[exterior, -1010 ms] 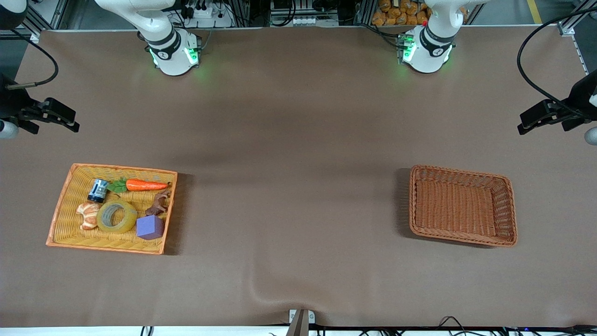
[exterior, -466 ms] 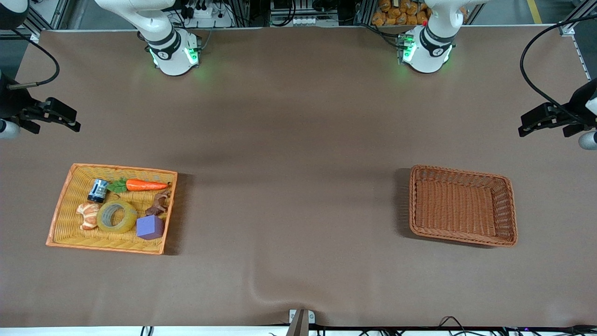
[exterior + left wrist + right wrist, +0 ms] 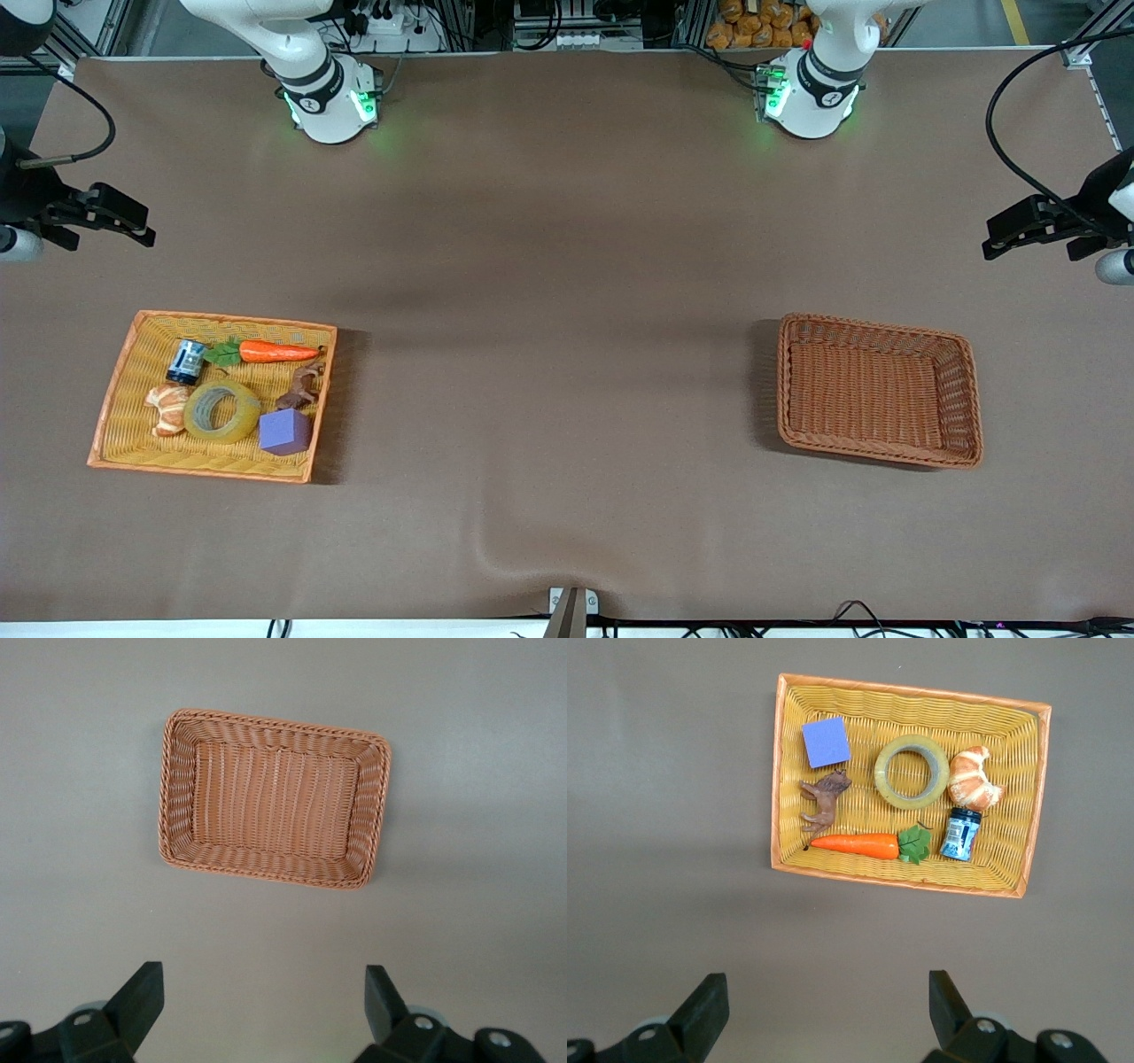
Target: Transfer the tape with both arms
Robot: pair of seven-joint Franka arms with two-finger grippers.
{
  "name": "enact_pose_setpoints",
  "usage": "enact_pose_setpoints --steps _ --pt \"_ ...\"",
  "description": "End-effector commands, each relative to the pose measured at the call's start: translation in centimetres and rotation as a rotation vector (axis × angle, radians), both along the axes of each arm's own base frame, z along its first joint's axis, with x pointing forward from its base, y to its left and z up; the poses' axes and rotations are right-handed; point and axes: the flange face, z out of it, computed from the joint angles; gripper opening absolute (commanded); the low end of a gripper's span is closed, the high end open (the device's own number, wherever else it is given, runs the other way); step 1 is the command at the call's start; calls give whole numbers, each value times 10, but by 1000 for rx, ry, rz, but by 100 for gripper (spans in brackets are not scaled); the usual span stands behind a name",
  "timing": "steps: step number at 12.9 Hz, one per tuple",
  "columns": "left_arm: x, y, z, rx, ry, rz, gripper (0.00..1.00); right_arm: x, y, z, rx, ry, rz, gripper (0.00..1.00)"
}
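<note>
Toward the right arm's end of the tabletop (image 3: 567, 266), one tape (image 3: 221, 412) lies flat in one yellow basket (image 3: 115, 390) among five other items, hole up, probably easy to pinch. One brown basket (image 3: 967, 399) waits empty as its likely destination. Right tool (image 3: 120, 221) and left tool (image 3: 1019, 229) hover spread over bare tabletop, each empty.

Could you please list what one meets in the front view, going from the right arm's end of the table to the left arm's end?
Right gripper → orange basket → tape → purple cube → brown basket → left gripper.
</note>
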Motion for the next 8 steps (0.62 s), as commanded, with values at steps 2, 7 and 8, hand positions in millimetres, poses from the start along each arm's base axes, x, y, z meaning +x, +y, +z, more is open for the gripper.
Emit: enact_pose_setpoints --steps 2,7,8 --pt "7 -5 -4 4 6 14 100 -1 5 1 12 22 1 100" --pt "13 -7 -15 -1 21 9 100 -8 10 -5 12 84 20 100" --pt "13 -7 -15 -1 21 9 100 -11 12 -7 14 113 22 100"
